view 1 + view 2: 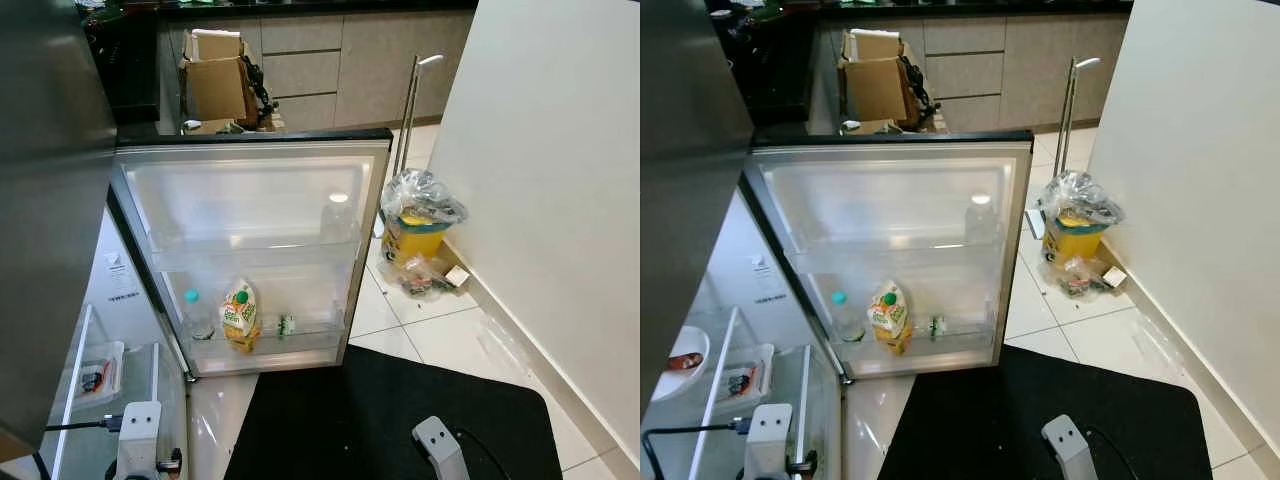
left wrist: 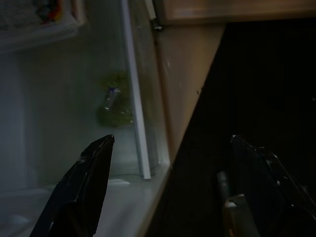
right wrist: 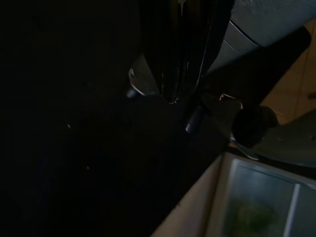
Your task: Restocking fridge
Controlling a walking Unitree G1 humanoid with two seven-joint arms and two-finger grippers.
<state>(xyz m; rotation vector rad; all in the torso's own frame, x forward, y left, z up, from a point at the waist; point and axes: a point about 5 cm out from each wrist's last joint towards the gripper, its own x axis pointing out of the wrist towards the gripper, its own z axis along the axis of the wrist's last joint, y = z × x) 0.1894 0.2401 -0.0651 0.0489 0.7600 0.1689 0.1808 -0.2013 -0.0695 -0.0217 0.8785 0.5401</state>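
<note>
The fridge door (image 1: 250, 170) stands swung wide open in front of me. Its lower door shelf holds a clear water bottle with a blue cap (image 1: 197, 315), a yellow-and-green juice carton (image 1: 240, 315) and a small bottle (image 1: 286, 324). My left arm (image 1: 138, 440) hangs low beside the fridge's glass shelves (image 1: 88, 340). In the left wrist view my left gripper (image 2: 170, 140) is open with nothing between its fingers, by the bottom of the fridge, where something green (image 2: 114, 101) lies behind clear plastic. My right arm (image 1: 440, 450) hangs over the black mat (image 1: 400, 420); its wrist view is very dark.
A clear box (image 1: 98, 372) and a white bowl (image 1: 680, 360) sit on the fridge shelves at left. A yellow bin with a plastic bag (image 1: 418, 225) stands by the white wall (image 1: 560, 180) on the right. A cardboard box (image 1: 215, 80) and cabinets lie behind the door.
</note>
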